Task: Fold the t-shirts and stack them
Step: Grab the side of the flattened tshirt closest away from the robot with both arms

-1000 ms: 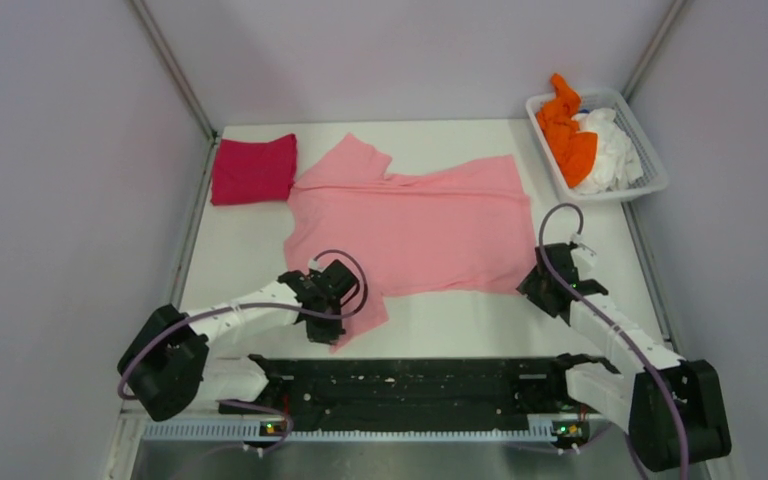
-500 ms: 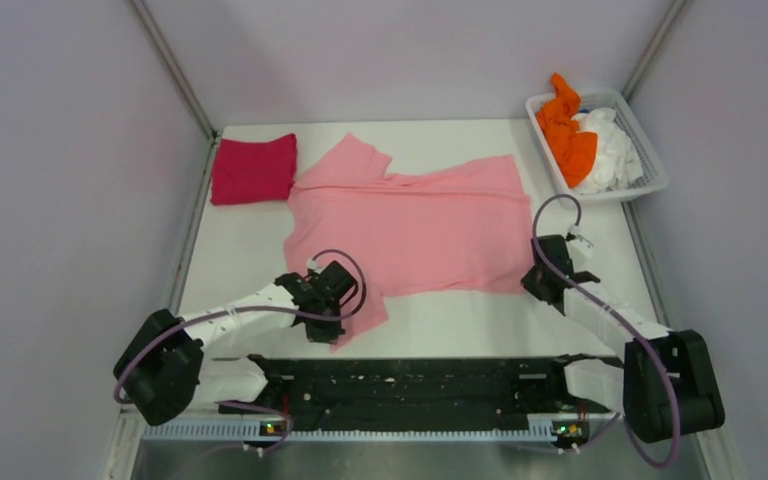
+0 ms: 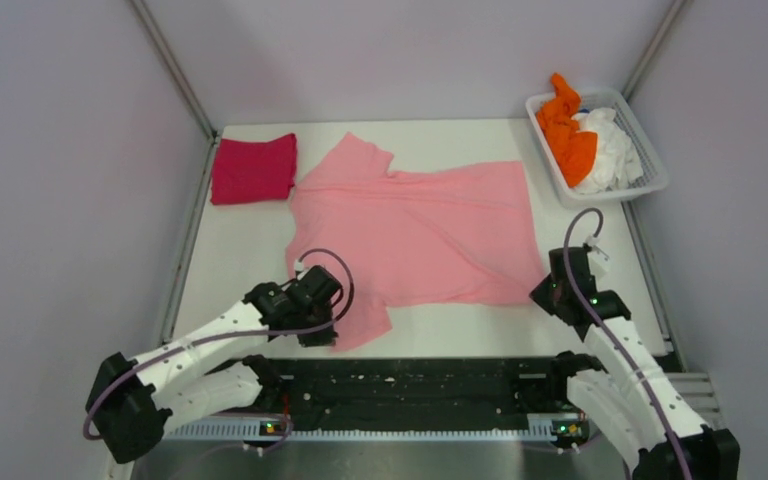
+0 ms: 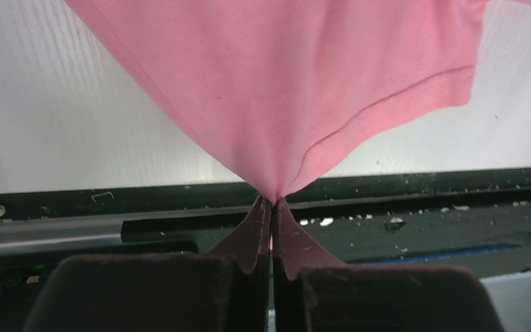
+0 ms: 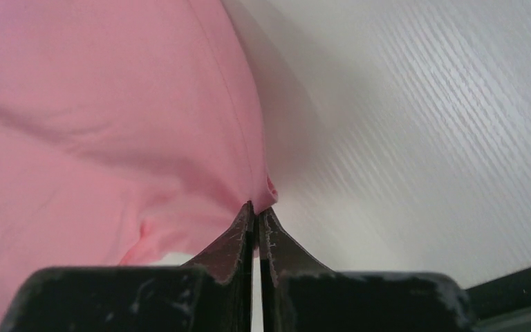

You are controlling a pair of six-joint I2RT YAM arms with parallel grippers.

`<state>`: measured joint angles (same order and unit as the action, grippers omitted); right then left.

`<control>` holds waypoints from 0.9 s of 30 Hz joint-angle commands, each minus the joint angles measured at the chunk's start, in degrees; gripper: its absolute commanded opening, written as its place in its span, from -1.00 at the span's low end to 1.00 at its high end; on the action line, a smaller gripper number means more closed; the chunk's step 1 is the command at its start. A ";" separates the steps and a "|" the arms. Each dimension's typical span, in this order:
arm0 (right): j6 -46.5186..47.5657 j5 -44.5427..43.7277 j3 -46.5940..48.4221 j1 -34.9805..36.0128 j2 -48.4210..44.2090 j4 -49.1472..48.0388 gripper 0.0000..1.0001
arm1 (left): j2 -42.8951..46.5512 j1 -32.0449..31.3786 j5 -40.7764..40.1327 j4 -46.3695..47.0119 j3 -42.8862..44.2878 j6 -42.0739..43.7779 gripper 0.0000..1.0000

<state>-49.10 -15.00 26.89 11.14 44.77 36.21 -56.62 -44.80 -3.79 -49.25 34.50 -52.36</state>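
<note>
The light pink t-shirt (image 3: 420,230) lies spread across the middle of the white table, its neck toward the left. My left gripper (image 3: 326,322) is shut on its near left sleeve, and the fabric (image 4: 283,83) rises in a taut point from the tips (image 4: 272,201). At the shirt's near right corner my right gripper (image 3: 552,296) is also shut on it. In the right wrist view the hem (image 5: 97,104) bunches into the closed tips (image 5: 256,207). A folded magenta-red t-shirt (image 3: 253,169) sits at the far left.
A white slatted basket (image 3: 654,172) at the far right holds a crumpled orange t-shirt (image 3: 566,126) and a white one (image 3: 612,150). A black rail (image 3: 410,385) runs along the near edge between the arm bases. Walls close in left, right and behind.
My right gripper has closed on the shirt's near right corner and drawn it toward the near right. The left arm has pulled back a little with the sleeve.
</note>
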 commanded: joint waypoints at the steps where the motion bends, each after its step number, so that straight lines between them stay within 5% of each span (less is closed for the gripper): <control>1: -4.97 4.39 3.20 1.63 -3.60 11.63 -1.00 | 5.40 -1.36 3.49 -5.21 -0.97 -4.90 -1.00; 9: -7.41 1.99 2.63 3.62 -7.59 18.29 -1.00 | 16.04 -2.33 7.94 -5.60 -0.99 -6.75 -1.00; 16: -2.60 7.07 1.42 3.62 -1.74 9.62 -1.00 | 14.67 -1.07 9.71 24.28 -2.95 -2.18 -1.00; 21: -1.02 3.26 4.56 3.61 4.67 7.67 -1.00 | 5.69 4.57 7.49 25.45 6.32 3.59 -1.00; 27: 2.44 -2.76 12.68 2.98 14.08 7.12 -1.00 | -1.68 19.32 13.75 26.44 12.33 9.49 -1.00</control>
<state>-49.78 -12.73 32.80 14.22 54.78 46.44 -55.33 -32.05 7.18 -26.52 42.09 -48.34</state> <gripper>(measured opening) 0.009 0.011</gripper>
